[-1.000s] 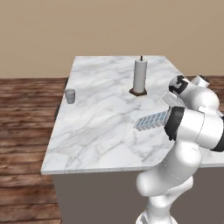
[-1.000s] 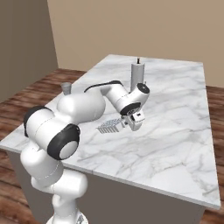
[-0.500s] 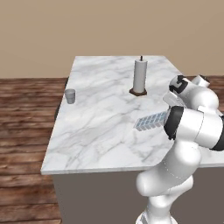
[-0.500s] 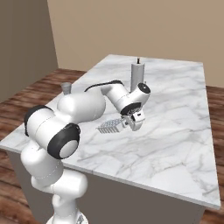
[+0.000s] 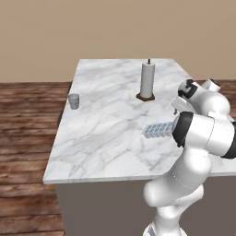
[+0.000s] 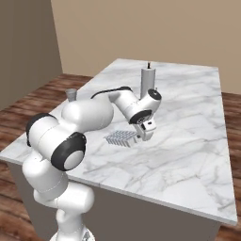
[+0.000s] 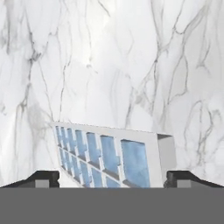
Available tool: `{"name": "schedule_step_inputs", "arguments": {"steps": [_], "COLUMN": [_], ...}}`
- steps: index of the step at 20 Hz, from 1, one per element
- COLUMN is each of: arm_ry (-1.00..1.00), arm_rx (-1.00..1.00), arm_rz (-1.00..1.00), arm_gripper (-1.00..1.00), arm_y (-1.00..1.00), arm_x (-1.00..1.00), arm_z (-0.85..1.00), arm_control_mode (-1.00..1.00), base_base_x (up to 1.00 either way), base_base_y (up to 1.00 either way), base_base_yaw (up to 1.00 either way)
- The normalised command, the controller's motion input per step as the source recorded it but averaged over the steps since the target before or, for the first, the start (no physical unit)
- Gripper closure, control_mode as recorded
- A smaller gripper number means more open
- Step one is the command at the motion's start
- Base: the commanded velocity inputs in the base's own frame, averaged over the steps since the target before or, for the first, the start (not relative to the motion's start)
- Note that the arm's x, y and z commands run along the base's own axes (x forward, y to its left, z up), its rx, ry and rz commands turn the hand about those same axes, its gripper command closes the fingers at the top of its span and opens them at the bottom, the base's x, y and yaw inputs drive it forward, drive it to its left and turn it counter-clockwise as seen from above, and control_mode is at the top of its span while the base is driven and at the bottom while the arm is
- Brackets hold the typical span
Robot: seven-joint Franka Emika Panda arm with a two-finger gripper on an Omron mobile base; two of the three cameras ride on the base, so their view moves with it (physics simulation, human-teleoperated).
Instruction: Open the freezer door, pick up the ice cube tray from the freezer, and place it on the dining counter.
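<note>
You have a white paper towel roll (image 5: 147, 79) standing upright on a dark brown square base, with a thin dark spindle at its top. A small grey cup (image 5: 73, 101) stands upright well apart from it, near one long edge. Wood plank floor (image 5: 27, 110) and a tan wall (image 5: 115, 27) surround them.

Bare dining counter (image 5: 101, 138) left of ice cube tray (image 5: 158, 130) — paper-towel stand (image 5: 147, 81) behind.

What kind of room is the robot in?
Probably a kitchen or dining room. There's a big marble counter with an ice cube tray, a paper towel roll and a small cup on it, above a wooden floor.
</note>
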Motion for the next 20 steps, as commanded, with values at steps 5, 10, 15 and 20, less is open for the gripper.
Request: {"name": "schedule_step_inputs", "arguments": {"steps": [5, 10, 15, 20], "arm_ry": [0.01, 0.0, 0.03, 0.04], "arm_rx": [-0.15, -0.2, -0.14, -0.09], "arm_rz": [0.05, 0.08, 0.05, 0.04], "arm_gripper": [-1.0, -1.0, -1.0, -1.0], "arm_y": [-0.13, -0.29, -0.3, -0.02], "arm_x": [-0.04, -0.18, -0.18, -0.33], "arm_z": [-0.02, -0.19, -0.05, 0.25], "arm_control_mode": [-1.0, -1.0, -1.0, -1.0], "base_base_x": [0.0, 0.0, 0.0, 0.0], "base_base_y": [0.0, 0.0, 0.0, 0.0], "base_base_yaw": [0.0, 0.0, 0.0, 0.0]}}
